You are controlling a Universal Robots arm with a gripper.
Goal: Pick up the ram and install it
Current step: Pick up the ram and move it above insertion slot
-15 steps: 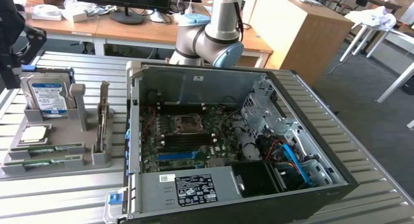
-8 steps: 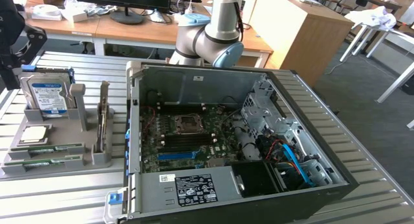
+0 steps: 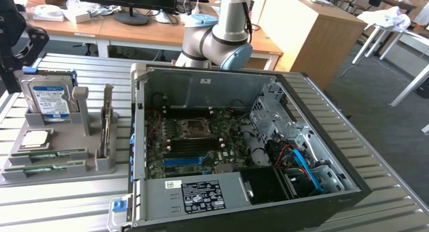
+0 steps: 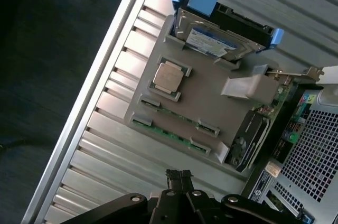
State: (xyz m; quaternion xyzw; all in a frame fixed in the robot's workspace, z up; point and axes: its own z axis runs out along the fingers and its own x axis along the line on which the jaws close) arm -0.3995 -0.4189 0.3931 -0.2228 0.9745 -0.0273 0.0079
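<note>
Wrist view looks down on the grey holder (image 4: 200,92) on the slatted worktop (image 4: 105,145). Both green sticks lie in its slots: the ram stick (image 4: 168,130) at the holder's edge and a second ram stick (image 4: 179,112) just beside it, near the CPU (image 4: 168,77). The pincer (image 4: 179,175) hangs above them, narrow and holding nothing. At the exterior view's right, the open computer case (image 3: 201,84) shows the motherboard (image 3: 194,141) with its memory slots apparently bare — so, as I judge it, nothing is picked up or installed yet.

— Bright?
— Yes, evenly; the ribbed table (image 3: 382,151) shines pale along its edge at the exterior view's right.
— Shadows?
— Dark inside the computer case (image 3: 201,86); the floor (image 4: 42,76) is dim.
</note>
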